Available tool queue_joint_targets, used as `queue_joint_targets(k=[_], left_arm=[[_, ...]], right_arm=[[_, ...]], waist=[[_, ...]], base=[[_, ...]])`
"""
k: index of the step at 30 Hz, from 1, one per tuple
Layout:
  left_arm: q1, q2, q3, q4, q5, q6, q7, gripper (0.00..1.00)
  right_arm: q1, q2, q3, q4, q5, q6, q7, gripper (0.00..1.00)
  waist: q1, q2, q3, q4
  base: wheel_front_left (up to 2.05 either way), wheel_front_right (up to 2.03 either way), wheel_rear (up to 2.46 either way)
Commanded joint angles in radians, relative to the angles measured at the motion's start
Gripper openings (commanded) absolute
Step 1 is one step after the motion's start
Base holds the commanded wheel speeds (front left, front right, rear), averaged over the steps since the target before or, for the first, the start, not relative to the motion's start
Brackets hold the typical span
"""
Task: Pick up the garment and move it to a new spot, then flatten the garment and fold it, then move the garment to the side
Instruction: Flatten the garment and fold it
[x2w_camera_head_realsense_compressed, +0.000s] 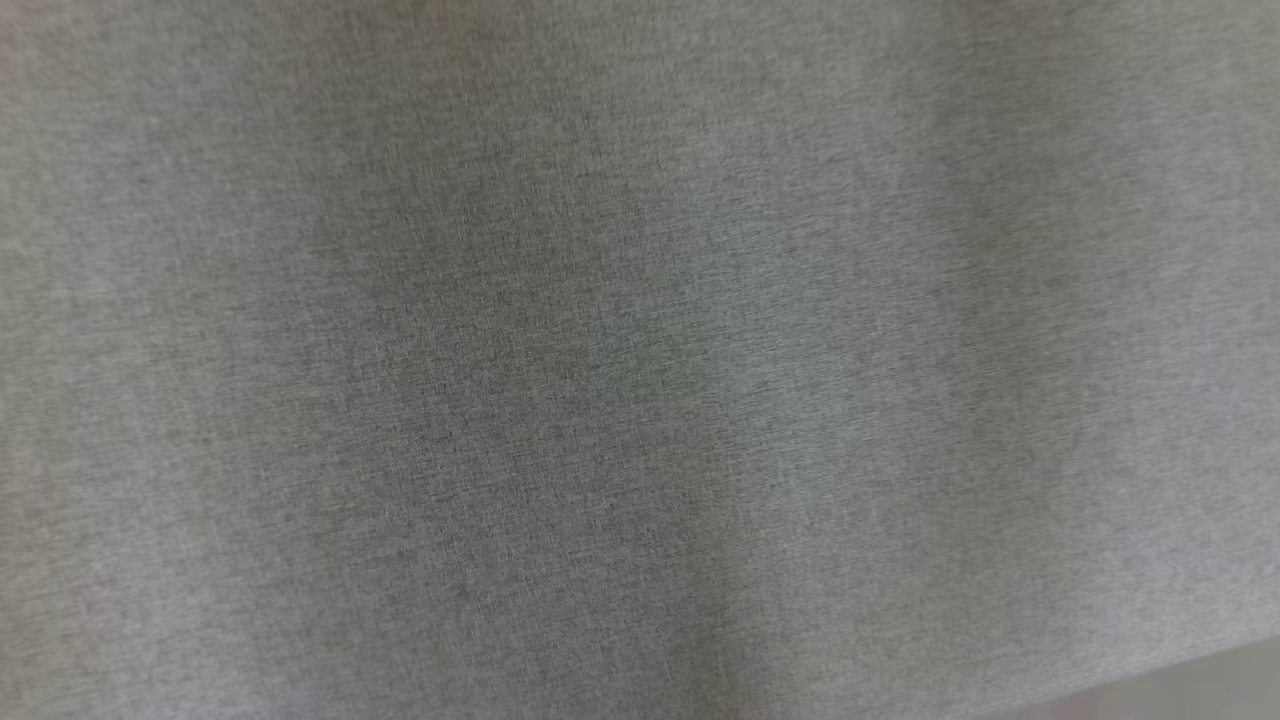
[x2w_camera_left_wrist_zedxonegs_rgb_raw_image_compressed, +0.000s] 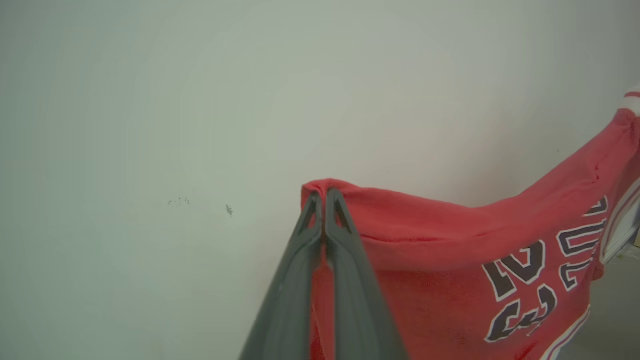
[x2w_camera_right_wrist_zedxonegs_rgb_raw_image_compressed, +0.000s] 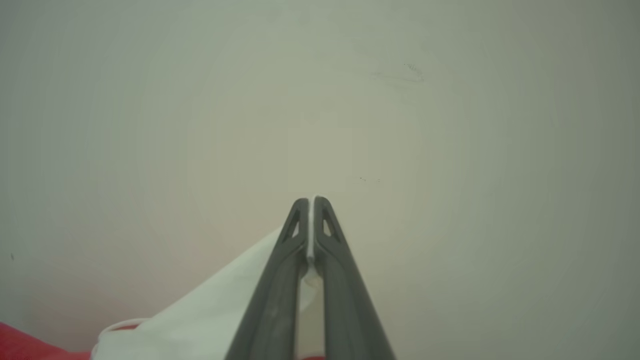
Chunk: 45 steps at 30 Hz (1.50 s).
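Head view: looked onto grey woven cloth (x2w_camera_head_realsense_compressed: 640, 360), close and blurred; could not tell what it belonged to. Left wrist view: found left gripper (x2w_camera_left_wrist_zedxonegs_rgb_raw_image_compressed: 325, 196) pinched tight on a top fold of the red garment (x2w_camera_left_wrist_zedxonegs_rgb_raw_image_compressed: 450, 260), stretched away rightward with dark, white-outlined lettering showing, against a pale surface (x2w_camera_left_wrist_zedxonegs_rgb_raw_image_compressed: 150, 125). Right wrist view: found right gripper (x2w_camera_right_wrist_zedxonegs_rgb_raw_image_compressed: 311, 202) clamped on a white edge (x2w_camera_right_wrist_zedxonegs_rgb_raw_image_compressed: 210, 310) of the garment, trailing toward lower left.

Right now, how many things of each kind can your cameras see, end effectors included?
End effectors: 2 (left end effector, right end effector), each shut on the garment.
Garments: 1, red and white, with dark lettering.
Grey cloth: 1.
Total: 4.
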Motion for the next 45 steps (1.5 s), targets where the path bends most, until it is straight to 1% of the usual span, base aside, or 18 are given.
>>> queue_joint_targets(k=[1,3,6,8,10,13,15,17,18,21,25,28,30,33,36,38,42,45], left_arm=[[0.054,0.009,-0.008,-0.024,-0.022,0.002,-0.023,0.00],[0.124,0.032,-0.010,-0.052,-0.048,0.002,-0.045,0.00],[0.238,0.055,0.006,-0.102,-0.070,0.003,-0.066,0.00],[0.330,0.058,0.015,-0.142,-0.071,0.015,-0.069,0.00],[0.415,0.070,0.043,-0.202,-0.062,0.038,-0.072,0.00],[0.567,0.086,0.091,-0.292,-0.034,0.079,-0.071,0.00],[0.666,0.087,0.134,-0.355,-0.017,0.108,-0.071,0.00],[0.769,0.088,0.167,-0.408,0.000,0.131,-0.071,0.00],[0.769,0.088,0.167,-0.408,0.000,0.131,-0.071,0.00],[0.920,0.087,0.224,-0.484,0.023,0.167,-0.071,0.00],[1.103,0.075,0.278,-0.553,0.073,0.207,-0.071,0.00],[1.237,0.041,0.325,-0.584,0.089,0.228,-0.071,0.00],[1.325,0.024,0.362,-0.599,0.114,0.243,-0.071,0.00],[1.464,-0.027,0.415,-0.622,0.137,0.247,-0.071,0.00],[1.588,-0.075,0.460,-0.623,0.168,0.242,-0.071,0.00],[1.658,-0.112,0.500,-0.623,0.185,0.239,-0.071,0.00],[1.773,-0.183,0.547,-0.595,0.222,0.211,-0.071,0.00],[1.841,-0.230,0.584,-0.578,0.247,0.192,-0.071,0.00]], right_arm=[[0.068,-0.021,0.021,-0.042,0.032,-0.002,-0.010,0.00],[0.170,-0.059,0.052,-0.126,0.076,-0.002,-0.011,0.00],[0.374,-0.129,0.056,-0.280,0.147,-0.002,-0.002,0.00],[0.520,-0.173,0.026,-0.390,0.180,-0.002,0.003,0.00],[0.679,-0.211,-0.023,-0.501,0.205,-0.002,0.018,0.00],[0.925,-0.232,-0.141,-0.639,0.203,-0.002,0.047,0.00],[1.090,-0.212,-0.228,-0.732,0.189,-0.002,0.079,0.00],[1.243,-0.170,-0.317,-0.826,0.182,-0.002,0.111,0.00],[1.243,-0.170,-0.317,-0.826,0.182,-0.002,0.111,0.00],[1.449,-0.090,-0.414,-0.964,0.156,-0.002,0.173,0.00],[1.650,0.020,-0.489,-1.094,0.124,-0.002,0.229,0.00],[1.766,0.084,-0.524,-1.138,0.110,-0.002,0.254,0.00],[1.826,0.108,-0.530,-1.146,0.101,-0.002,0.265,0.00],[1.900,0.141,-0.546,-1.137,0.098,-0.002,0.262,0.00],[1.970,0.152,-0.556,-1.121,0.075,-0.002,0.259,0.00],[2.009,0.170,-0.563,-1.101,0.089,-0.002,0.253,0.00],[2.082,0.180,-0.573,-1.051,0.074,-0.002,0.258,0.00],[2.136,0.167,-0.565,-1.019,0.055,-0.003,0.255,0.00]], waist=[[0.0000,0.0000,-0.030,0.003],[0.0000,0.0000,-0.055,0.005],[0.0000,0.0000,-0.097,0.009],[0.0000,0.0000,-0.126,0.015],[0.0000,0.0000,-0.151,0.022],[0.0000,0.0000,-0.190,0.032],[0.0000,0.0000,-0.217,0.038],[0.0000,0.0000,-0.243,0.045],[0.0000,0.0000,-0.243,0.045],[0.0000,0.0000,-0.273,0.047],[0.0000,0.0000,-0.302,0.049],[0.0000,0.0000,-0.324,0.047],[0.0000,0.0000,-0.336,0.043],[0.0000,0.0000,-0.360,0.042],[0.0000,0.0000,-0.387,0.047],[0.0000,0.0000,-0.407,0.051],[0.0000,0.0000,-0.451,0.064],[0.0000,0.0000,-0.489,0.072]], base=[[0.00,0.00,0.00],[0.00,0.00,0.00],[0.00,0.00,0.00],[0.00,0.00,0.00],[0.00,0.00,0.00],[0.00,0.00,0.00],[0.00,0.00,0.00],[0.00,0.00,0.00],[0.00,0.00,0.00],[0.00,0.00,0.00],[0.00,0.00,0.00],[0.00,0.00,0.00],[0.00,0.00,0.00],[0.00,0.00,0.00],[0.00,0.00,0.00],[0.00,0.00,0.00],[0.00,0.00,0.00],[0.00,0.00,0.00]])
